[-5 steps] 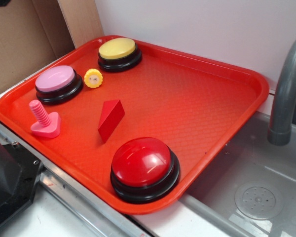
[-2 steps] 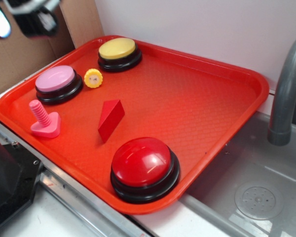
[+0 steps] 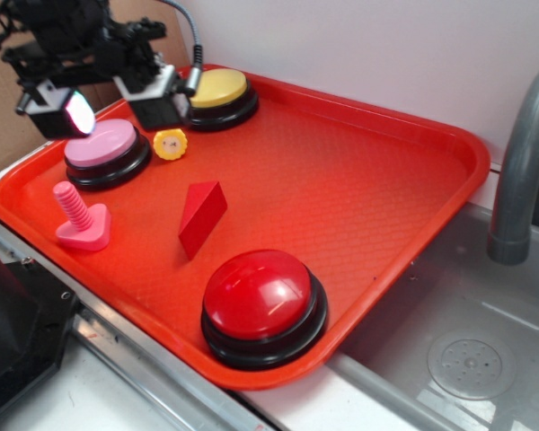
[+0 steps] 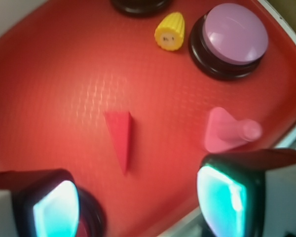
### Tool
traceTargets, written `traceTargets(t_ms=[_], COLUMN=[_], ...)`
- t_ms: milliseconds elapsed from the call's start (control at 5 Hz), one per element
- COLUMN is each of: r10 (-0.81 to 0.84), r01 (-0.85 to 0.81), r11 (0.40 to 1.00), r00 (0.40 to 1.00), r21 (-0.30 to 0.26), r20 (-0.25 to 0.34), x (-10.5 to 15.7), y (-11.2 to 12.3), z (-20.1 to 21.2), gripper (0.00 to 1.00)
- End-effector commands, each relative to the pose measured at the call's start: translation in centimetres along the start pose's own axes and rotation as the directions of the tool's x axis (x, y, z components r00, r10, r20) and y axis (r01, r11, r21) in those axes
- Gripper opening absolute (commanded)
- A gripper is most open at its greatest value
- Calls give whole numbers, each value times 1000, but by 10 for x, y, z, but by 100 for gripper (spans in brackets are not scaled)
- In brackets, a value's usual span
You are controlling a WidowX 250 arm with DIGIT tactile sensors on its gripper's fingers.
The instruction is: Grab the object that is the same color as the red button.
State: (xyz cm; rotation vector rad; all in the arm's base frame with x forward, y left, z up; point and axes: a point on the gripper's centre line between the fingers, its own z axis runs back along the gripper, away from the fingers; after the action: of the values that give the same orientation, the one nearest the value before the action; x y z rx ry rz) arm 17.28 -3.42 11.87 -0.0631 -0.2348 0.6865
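Observation:
The small red wedge block (image 3: pixel 201 216) lies near the middle of the red tray (image 3: pixel 368 189); it also shows in the wrist view (image 4: pixel 120 138). The big red dome button (image 3: pixel 262 305) on its black base sits at the tray's near edge, its base just showing behind a finger in the wrist view (image 4: pixel 91 217). My gripper (image 3: pixel 117 106) is open and empty, high over the tray's far left corner, above the pink and yellow buttons. In the wrist view the gripper (image 4: pixel 138 202) has its two glowing fingers wide apart, with the wedge ahead between them.
A pink-topped button (image 3: pixel 106 151), a yellow-topped button (image 3: pixel 217 95), a small yellow gear piece (image 3: pixel 170 143) and a pink screw peg (image 3: pixel 80 218) stand on the tray's left half. A grey faucet (image 3: pixel 521 171) and sink (image 3: pixel 472 359) lie to the right. Cardboard stands behind.
My gripper has come down and rightward into view from the top left corner and now hangs over the pink and yellow buttons. The objects on the tray have not moved.

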Motion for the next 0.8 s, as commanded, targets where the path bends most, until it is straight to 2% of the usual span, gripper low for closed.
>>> traceTargets(t_ms=[0, 400, 600], r10=[97, 81, 70], r01=[-97, -78, -67], r11=[995, 995, 996], r00=[995, 996, 997], r21=[37, 55, 60], r20=[3, -48, -45], x=[15, 10, 7], y=[-8, -5, -5], z=[-54, -86, -95], gripper=[100, 100, 100])
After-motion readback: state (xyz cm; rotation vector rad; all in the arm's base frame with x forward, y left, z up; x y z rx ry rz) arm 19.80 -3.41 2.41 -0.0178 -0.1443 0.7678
